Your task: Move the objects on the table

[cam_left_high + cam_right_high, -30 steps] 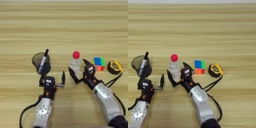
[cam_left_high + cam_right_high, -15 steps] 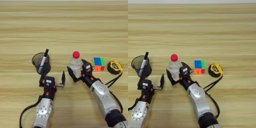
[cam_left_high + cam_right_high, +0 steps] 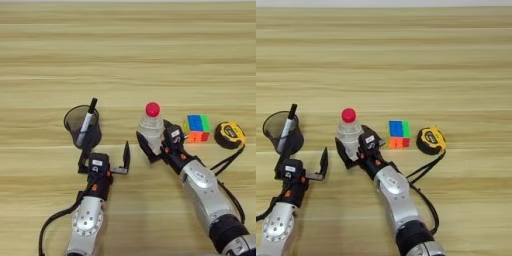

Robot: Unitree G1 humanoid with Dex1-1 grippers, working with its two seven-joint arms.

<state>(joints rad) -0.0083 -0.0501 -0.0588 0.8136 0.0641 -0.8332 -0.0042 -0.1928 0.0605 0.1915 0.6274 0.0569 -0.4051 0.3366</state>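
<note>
- Table (image 3: 125,55): wide wood, beyond my pincers.
- Bottle (image 3: 151,129): between my right pincer (image 3: 156,145) fingers, spread around its base; contact unclear. Likely light, slick, tippy; grip low.
- Left pincer (image 3: 104,156): spread, empty, before mesh cup (image 3: 82,125).

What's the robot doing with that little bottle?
The robot's right gripper is around the base of the small clear bottle with the red cap, which stands upright on the wooden table. Its left gripper sits open beside the black mesh cup holding a marker, touching nothing. A puzzle cube and a yellow tape measure lie to the right.
</note>
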